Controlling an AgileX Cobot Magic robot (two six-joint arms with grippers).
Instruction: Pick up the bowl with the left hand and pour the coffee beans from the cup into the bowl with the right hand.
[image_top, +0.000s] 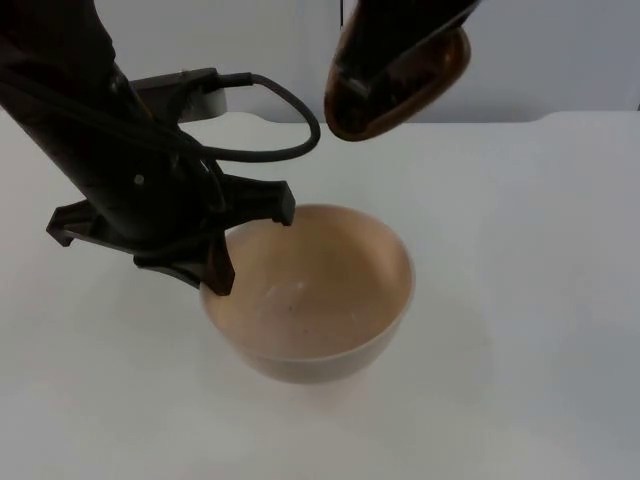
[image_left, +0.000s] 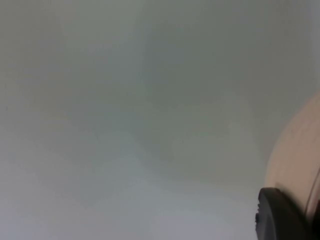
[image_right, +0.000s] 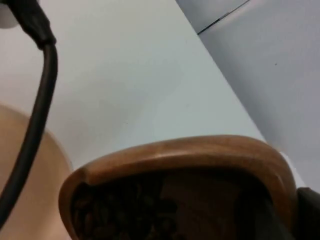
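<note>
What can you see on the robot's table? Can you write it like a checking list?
Surface: white table, looks clean.
Job's things: beige bowl, no beans in it; brown wooden cup above and behind it, tilted, coffee beans inside.
Clutter: nothing seen.
Grippers: left gripper clamps the bowl's rim; right gripper holds the cup in the air.
Cables: left out, they are the robot's own.
Surroundings: grey partition wall behind the table.

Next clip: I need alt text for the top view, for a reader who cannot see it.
The left gripper grips the rim of a wide beige bowl over the white table top. Behind it, the right gripper holds a tilted brown wooden cup above the table; the bowl looks empty.
</note>
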